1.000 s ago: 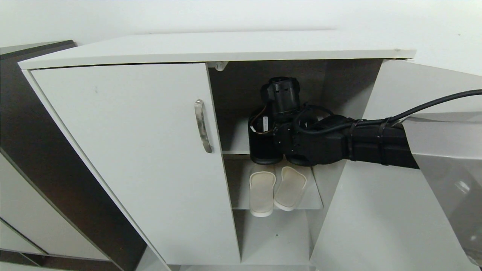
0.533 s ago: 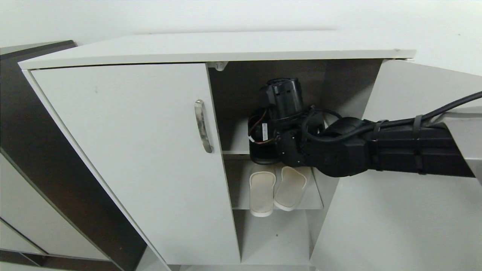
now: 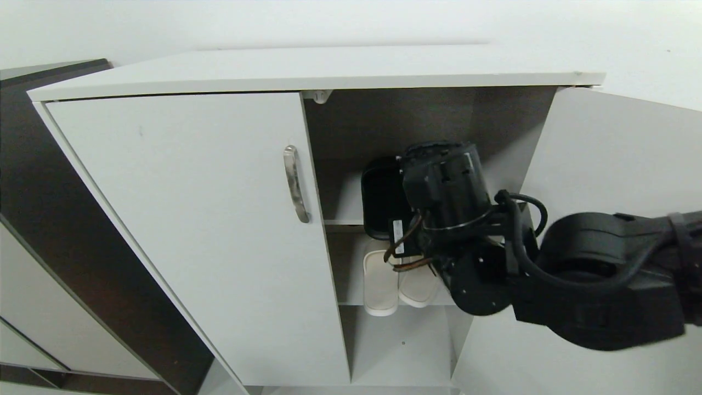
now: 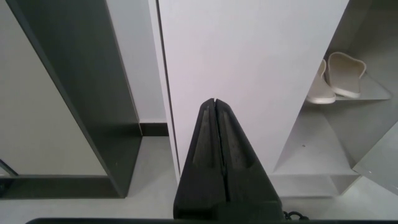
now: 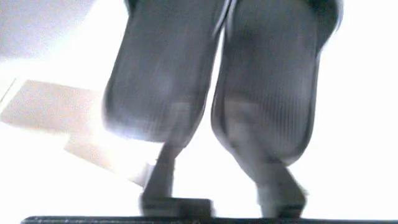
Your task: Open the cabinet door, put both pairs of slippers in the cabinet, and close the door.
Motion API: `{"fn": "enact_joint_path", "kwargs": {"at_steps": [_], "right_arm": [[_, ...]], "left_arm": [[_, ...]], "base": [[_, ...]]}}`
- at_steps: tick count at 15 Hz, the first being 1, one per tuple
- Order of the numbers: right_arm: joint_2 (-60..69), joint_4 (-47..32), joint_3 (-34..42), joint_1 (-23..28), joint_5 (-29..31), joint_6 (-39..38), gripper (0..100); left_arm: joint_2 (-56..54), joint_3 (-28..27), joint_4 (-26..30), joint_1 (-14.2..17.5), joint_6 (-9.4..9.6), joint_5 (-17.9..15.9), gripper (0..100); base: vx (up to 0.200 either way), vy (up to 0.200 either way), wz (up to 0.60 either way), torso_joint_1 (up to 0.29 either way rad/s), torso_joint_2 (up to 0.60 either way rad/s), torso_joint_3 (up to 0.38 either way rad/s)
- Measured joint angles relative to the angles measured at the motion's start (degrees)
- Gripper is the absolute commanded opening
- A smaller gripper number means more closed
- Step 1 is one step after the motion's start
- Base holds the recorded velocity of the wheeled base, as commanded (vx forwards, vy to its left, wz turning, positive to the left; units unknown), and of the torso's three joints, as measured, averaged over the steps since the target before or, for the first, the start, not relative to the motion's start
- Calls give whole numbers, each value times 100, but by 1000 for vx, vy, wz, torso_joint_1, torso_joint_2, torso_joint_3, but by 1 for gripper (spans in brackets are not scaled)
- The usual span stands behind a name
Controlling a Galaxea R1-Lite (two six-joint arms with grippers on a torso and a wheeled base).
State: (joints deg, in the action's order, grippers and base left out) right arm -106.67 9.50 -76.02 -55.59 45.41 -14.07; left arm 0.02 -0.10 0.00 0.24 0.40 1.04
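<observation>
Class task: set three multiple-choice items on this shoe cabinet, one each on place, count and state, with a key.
1. The pair of black flat slippers lies: A on the shelf above the pair of cream-white flat slippers; B on the cabinet top; C on the floor.
2. Open doors of the white board cabinet: A none; B one; C two.
3. The left claw is: A open; B shut; C holding a slipper.
Key: A, black pair sits higher; B, only the right door is swung out; B, its fingers meet.

Home entryway, white shoe cabinet (image 3: 181, 230), pale slippers (image 3: 380, 282) shelved
</observation>
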Motion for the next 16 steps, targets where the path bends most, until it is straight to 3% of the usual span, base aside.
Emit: {"fn": "enact_joint_path", "kwargs": {"at_steps": [4, 16], "right_arm": [[592, 358, 852, -450, -160, 15, 0], [691, 435, 951, -524, -211, -7, 0]], "left_arm": [[0, 0, 0, 0, -2, 0, 0], [0, 0, 0, 0, 2, -17, 0]], "base": [[0, 0, 0, 0, 0, 0], [-17, 0, 0, 0, 1, 0]]}}
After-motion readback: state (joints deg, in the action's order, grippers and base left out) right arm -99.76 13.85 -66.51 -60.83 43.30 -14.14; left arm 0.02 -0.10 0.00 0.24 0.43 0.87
